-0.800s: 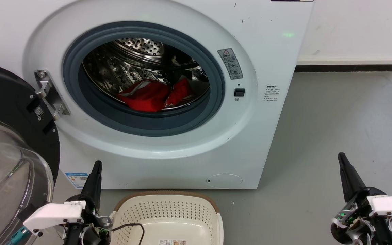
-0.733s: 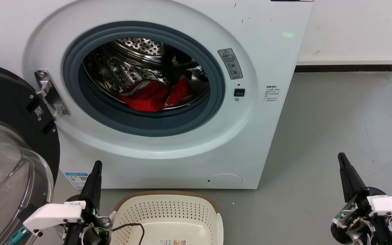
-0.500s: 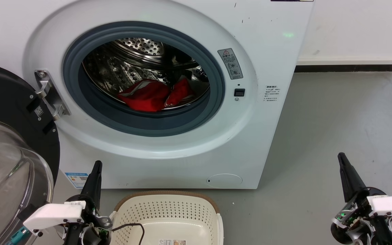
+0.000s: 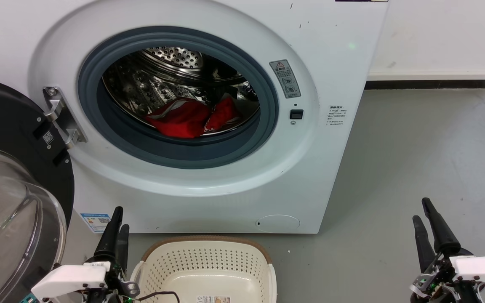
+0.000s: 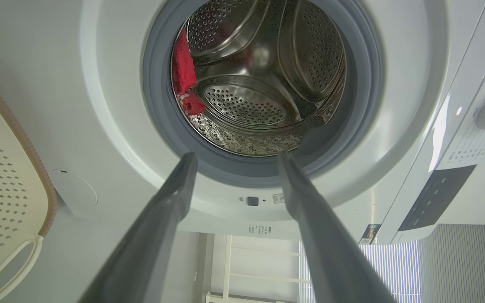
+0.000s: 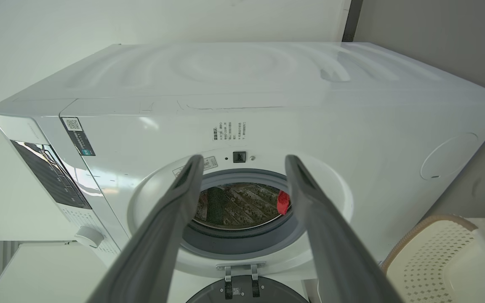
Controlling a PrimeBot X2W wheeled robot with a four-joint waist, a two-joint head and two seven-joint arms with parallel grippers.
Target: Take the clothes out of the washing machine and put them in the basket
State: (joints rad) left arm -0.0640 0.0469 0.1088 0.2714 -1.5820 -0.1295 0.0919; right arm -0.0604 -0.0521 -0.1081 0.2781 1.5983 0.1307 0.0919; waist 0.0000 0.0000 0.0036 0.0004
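The washing machine (image 4: 335, 59) stands with its port open. The clothes (image 4: 192, 118), a bright red heap, lie at the bottom of the steel drum; they also show as red cloth (image 5: 183, 75) in the left wrist view and as a small red patch (image 6: 282, 202) in the right wrist view. The cream basket (image 4: 209, 246) with a brown rim sits on the floor in front of the machine. My left gripper (image 4: 119, 219) is open and empty just left of the basket. My right gripper (image 4: 422, 210) is open and empty over the floor, far right of the machine.
The black-rimmed glass door (image 4: 11, 198) hangs open at the left, close to my left arm. Grey floor (image 4: 415, 139) spreads to the right of the machine, up to a white wall with a dark baseboard (image 4: 427, 84). A thin black cable (image 4: 164, 294) crosses the basket's near corner.
Both grippers now sit a little lower in the head view, and each shows two separate fingers where one dark point showed before. The clothes, basket and door have not moved.
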